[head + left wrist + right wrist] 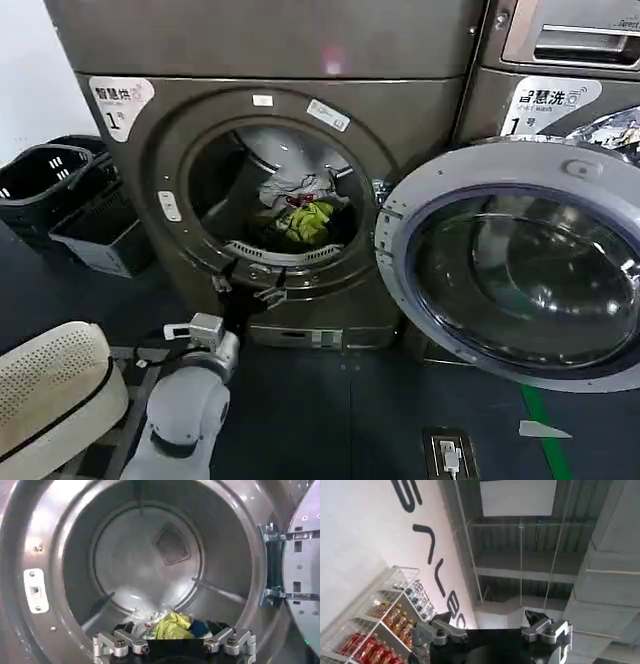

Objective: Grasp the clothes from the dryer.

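We see the clothes (303, 213) heaped low in the dryer (400, 110) drum, yellow-green on top, just behind the porthole rim. Our left gripper (243, 284) hangs at that rim's lower edge, short of the clothes, fingers (107, 643) spread and empty. The door (520, 265) stands open beside the dryer. Our right gripper (490, 630) is spread too, aimed at a ceiling.

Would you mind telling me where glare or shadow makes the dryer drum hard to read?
Head view: the dryer drum is dim, though the clothes stand out. Left wrist view: bright sheen on the drum wall, shadow darkening the heap's edges. The left gripper sits open before the porthole.
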Tool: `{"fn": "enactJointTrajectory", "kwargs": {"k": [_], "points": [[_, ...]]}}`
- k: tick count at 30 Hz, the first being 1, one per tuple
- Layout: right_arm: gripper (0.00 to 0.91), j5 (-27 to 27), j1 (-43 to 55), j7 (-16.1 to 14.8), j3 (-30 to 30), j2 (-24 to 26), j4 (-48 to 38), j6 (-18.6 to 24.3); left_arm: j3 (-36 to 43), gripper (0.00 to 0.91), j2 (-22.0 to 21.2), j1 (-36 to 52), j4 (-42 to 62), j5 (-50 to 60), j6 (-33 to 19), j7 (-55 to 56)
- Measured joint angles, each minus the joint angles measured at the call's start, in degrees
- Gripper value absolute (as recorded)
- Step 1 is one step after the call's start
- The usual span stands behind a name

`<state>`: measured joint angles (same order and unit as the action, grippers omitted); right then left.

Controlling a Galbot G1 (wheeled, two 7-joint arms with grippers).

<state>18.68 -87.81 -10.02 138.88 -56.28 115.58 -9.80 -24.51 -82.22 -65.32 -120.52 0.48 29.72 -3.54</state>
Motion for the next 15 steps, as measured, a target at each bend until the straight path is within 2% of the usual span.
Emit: {"fn": "enactJointTrajectory", "kwargs": {"k": [15], "points": [[0.907,-0.1,0.3,0.1,-0.3,-0.1,-0.1,0.1,0.0,0.907,-0.5,0.1,0.8,1.6,-1.0,-1.4]]}}
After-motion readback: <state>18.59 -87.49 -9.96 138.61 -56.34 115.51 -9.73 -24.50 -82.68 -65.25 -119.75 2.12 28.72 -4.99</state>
